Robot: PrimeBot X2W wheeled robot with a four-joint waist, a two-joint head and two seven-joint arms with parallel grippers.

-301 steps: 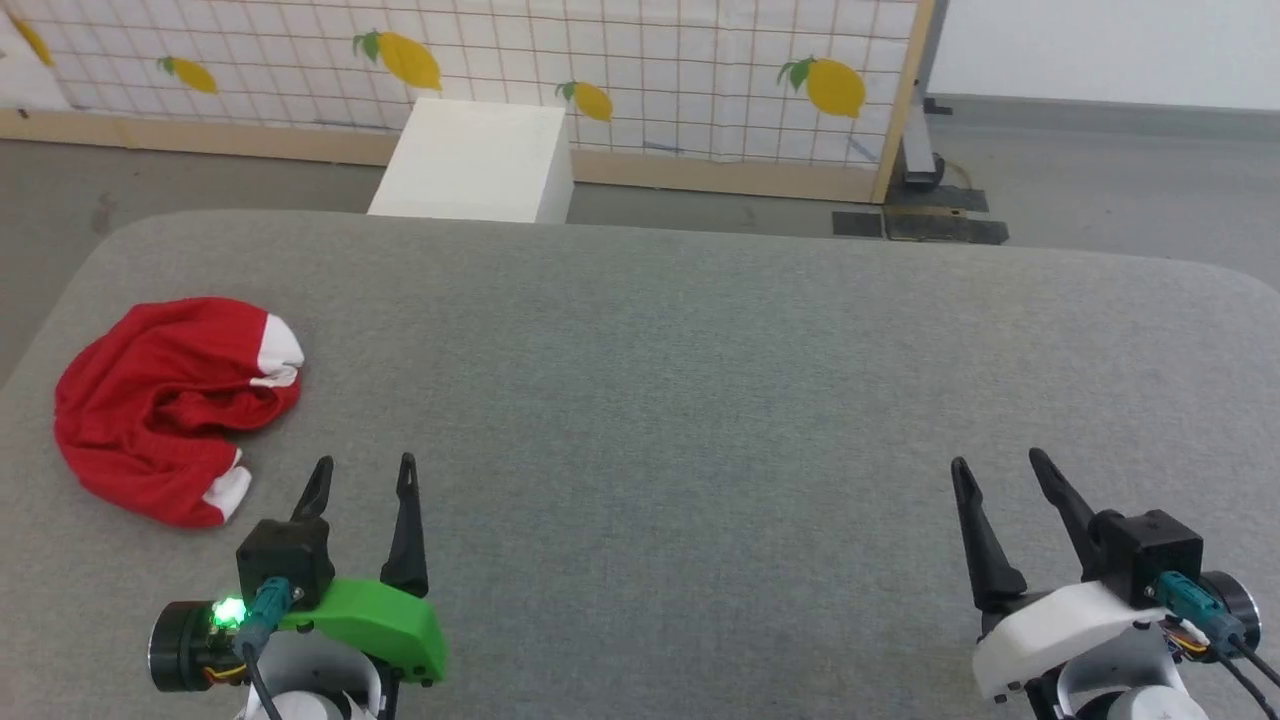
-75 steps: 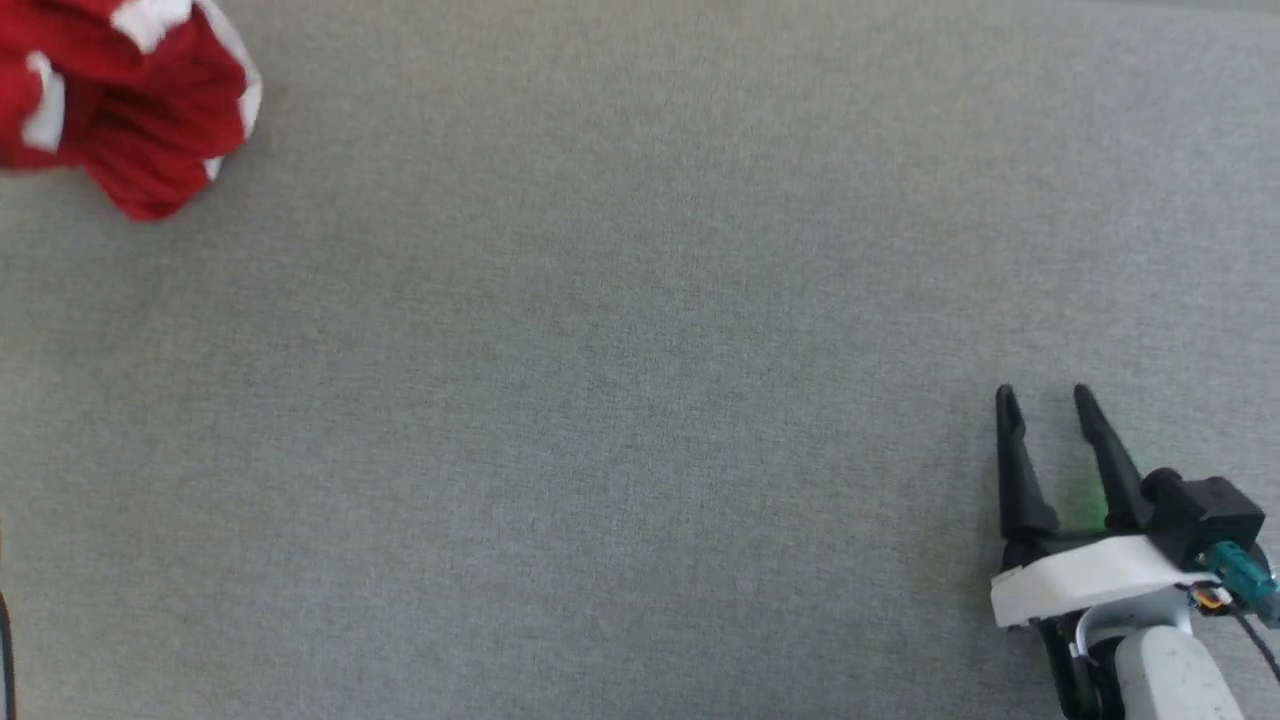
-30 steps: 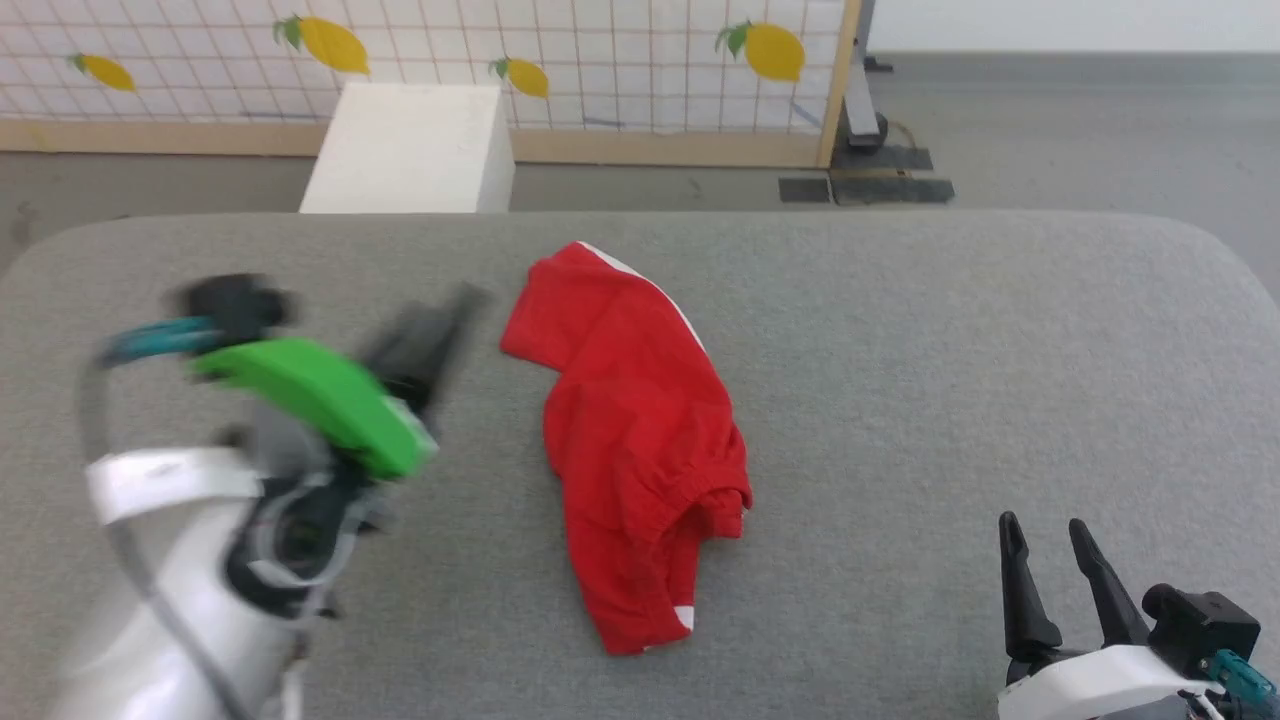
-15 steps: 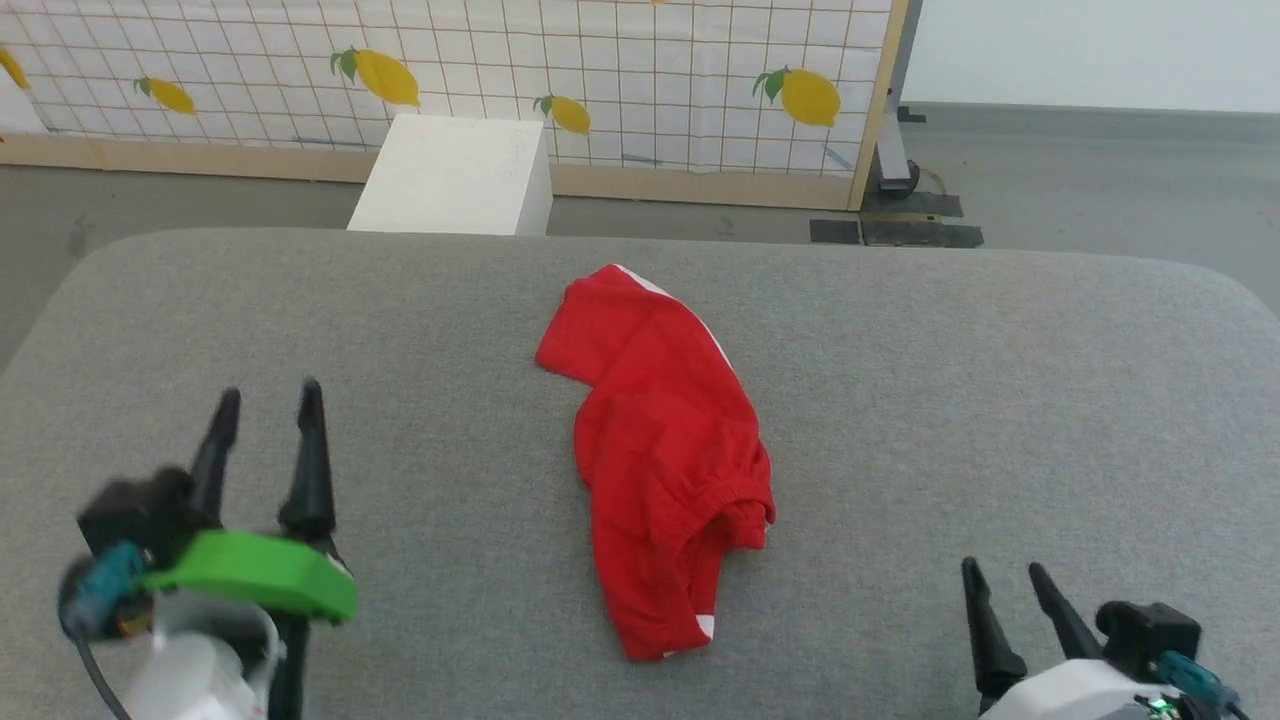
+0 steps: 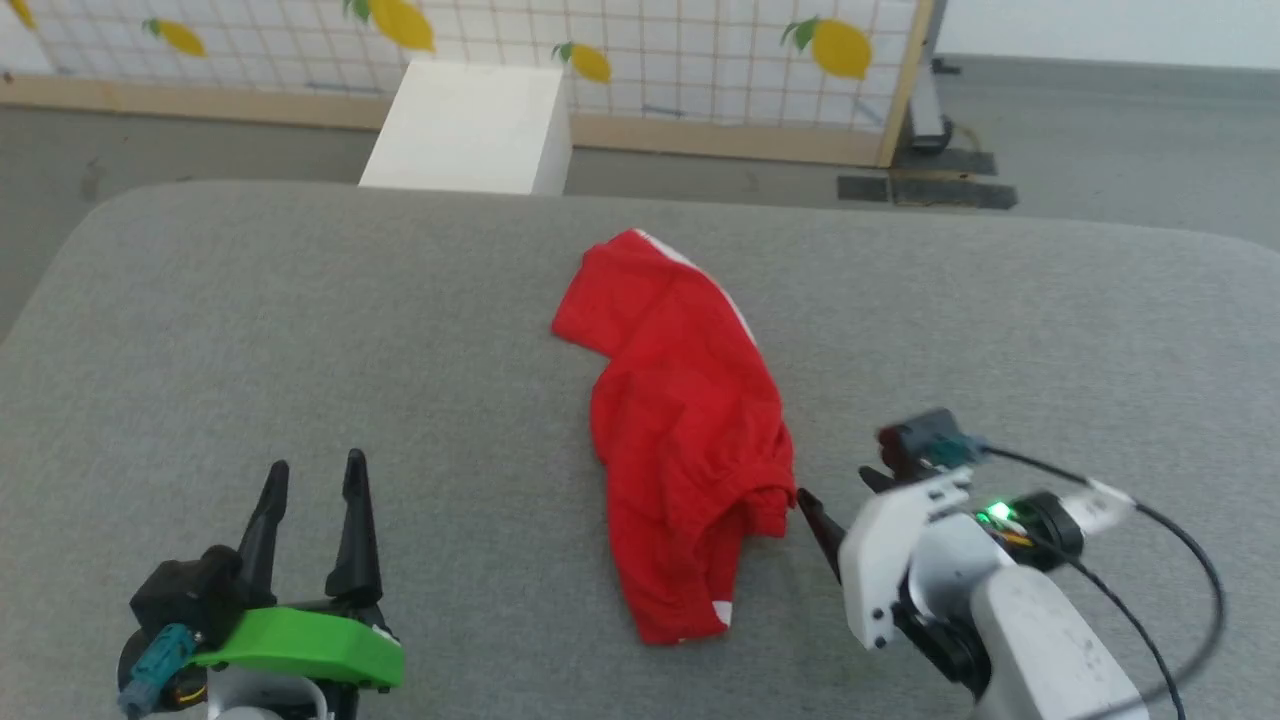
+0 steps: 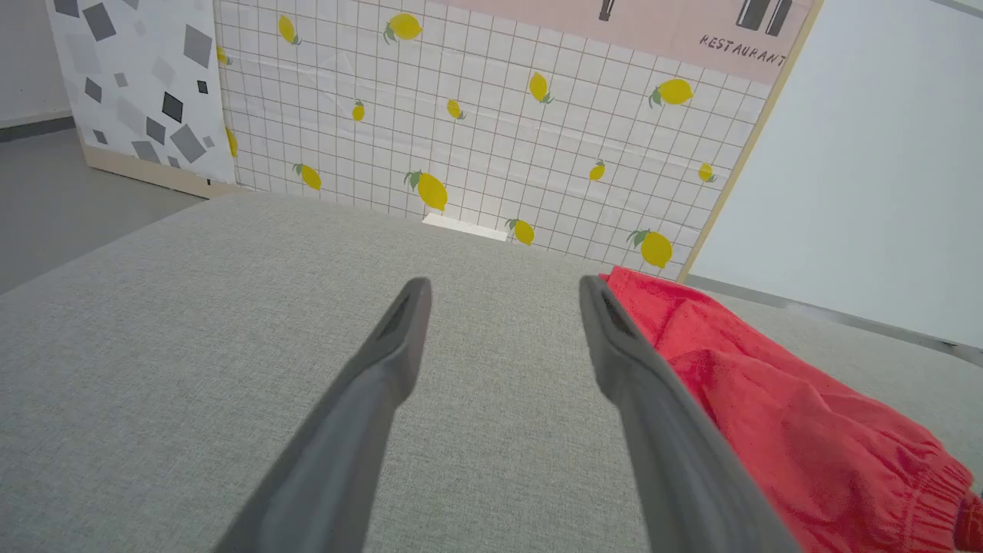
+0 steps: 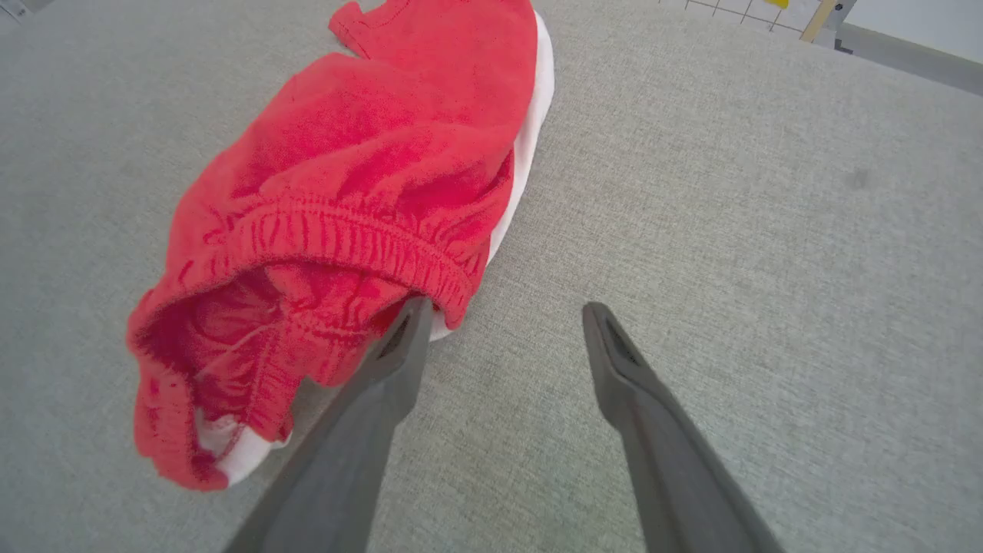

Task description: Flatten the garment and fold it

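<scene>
The garment (image 5: 680,420) lies crumpled on the grey table (image 5: 1000,330), about mid-width. Its long axis runs from a far end, slightly left of centre, down to a near end that shows a scrap of white. It is not flattened yet, and its layers are bunched. The gathered elastic waistband (image 7: 345,230) gapes open on the garment's near-right side, with white trim (image 7: 530,146) showing along the right edge beneath the red cloth. The right gripper (image 7: 507,309) is by far the nearer tool. It sits just beside that near-right edge, with the garment to its left and slightly farther off. Its jaws are spread wide and hold nothing. One finger tip is at the lip of the waistband and the other is over bare table to the right. Whether the first tip touches the cloth or only overlaps it in the right wrist view cannot be told. The left gripper (image 5: 316,463) rests at the near-left of the table, well apart from the garment, which lies to its right and farther away. Its jaws are also fully spread and empty. Judgement: the coming move probably falls to the right arm, a short shift left to bring the waistband edge between the fingers. The risk is pinching both layers at once.
</scene>
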